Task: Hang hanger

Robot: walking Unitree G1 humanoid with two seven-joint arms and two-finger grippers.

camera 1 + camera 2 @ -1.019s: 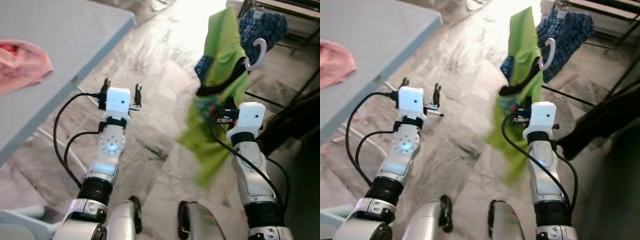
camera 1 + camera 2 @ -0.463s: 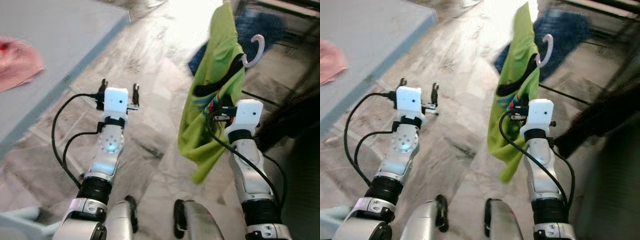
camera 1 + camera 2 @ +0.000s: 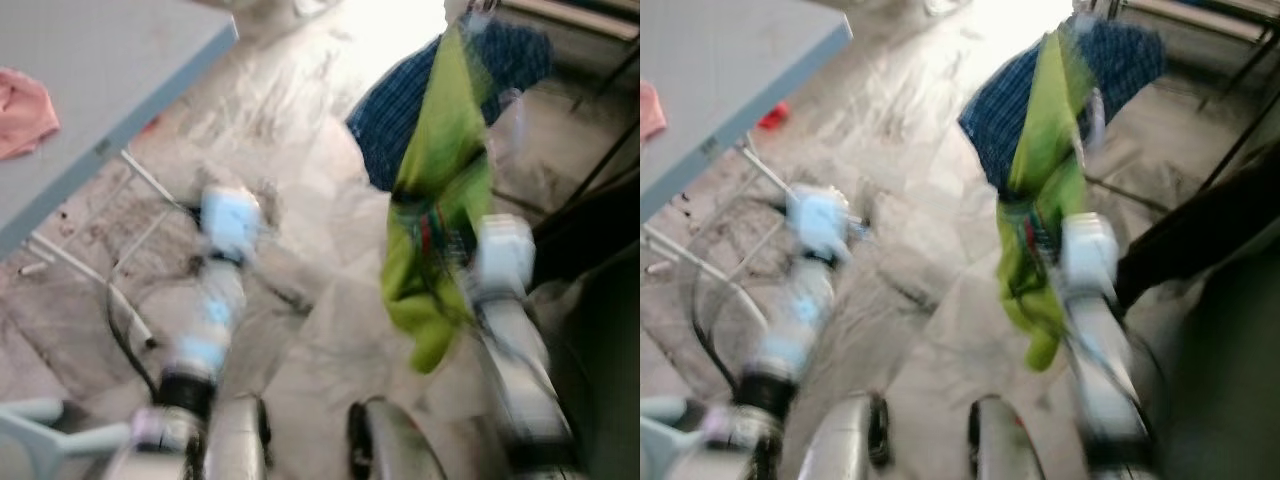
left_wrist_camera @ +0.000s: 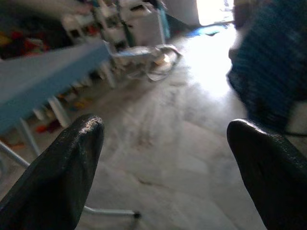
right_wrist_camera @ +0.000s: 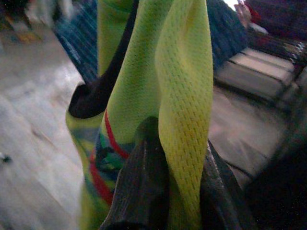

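Pinching a fold of green mesh garment (image 5: 184, 105) between its two black fingers (image 5: 141, 191), the right end effector (image 5: 168, 191) is held raised over the floor, the fabric pressed tight between the pads. The garment, with a black collar band and red and blue striping, is draped upward from the grip and hangs in front of a blue checked cloth (image 3: 400, 110). A pale hook (image 3: 508, 110) that may belong to the hanger is seen beside the green garment (image 3: 440, 200), but it is too blurred for its shape or seating to be told. The left end effector (image 4: 163, 163) is held spread wide, nothing between its fingers (image 4: 57, 177), over the marbled floor (image 3: 310, 250). Near the left edge of the head views, a grey surface (image 3: 110, 70) is seen with a pink cloth (image 3: 22, 100) lying on it. Both head views are heavily smeared by motion.
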